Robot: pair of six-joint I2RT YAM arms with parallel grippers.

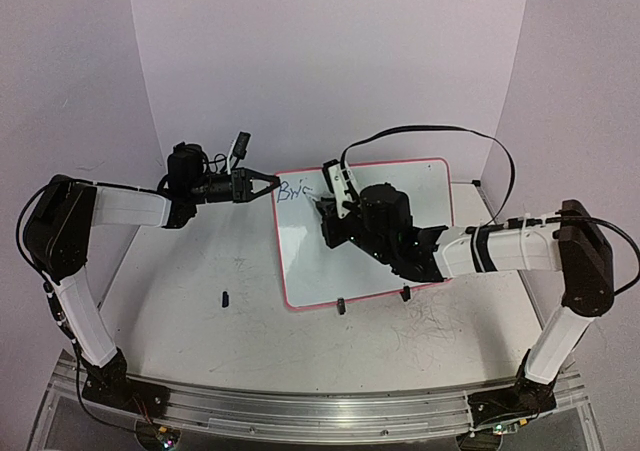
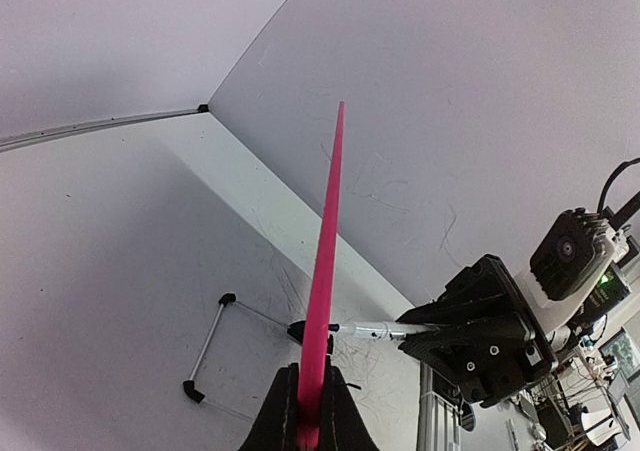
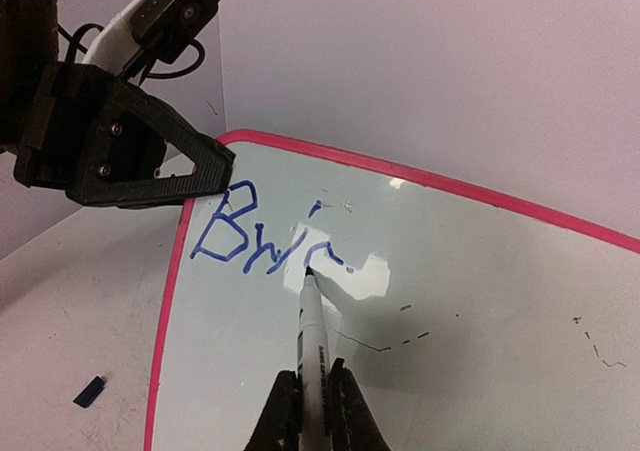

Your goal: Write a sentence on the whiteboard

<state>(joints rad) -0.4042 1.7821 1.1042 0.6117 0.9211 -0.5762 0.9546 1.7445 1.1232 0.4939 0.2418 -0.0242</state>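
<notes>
With the whiteboard [image 1: 303, 263] lying on the counter [image 1: 190, 281], its corner rim pinched in the left claw [image 1: 268, 185] and the right claw [image 3: 312, 396] clamped on a pen [image 3: 313, 331] touching the started blue sentence [image 3: 255, 236], hard pen pressure could shift it and skew the letters.

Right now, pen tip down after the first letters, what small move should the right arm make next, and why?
Probably draw the marker tip slightly further along the line to finish the fourth letter: only "Bri" and part of that letter are written, the tip appears to sit on the whiteboard just past the "i", and the left jaws clamp the rim.
</notes>
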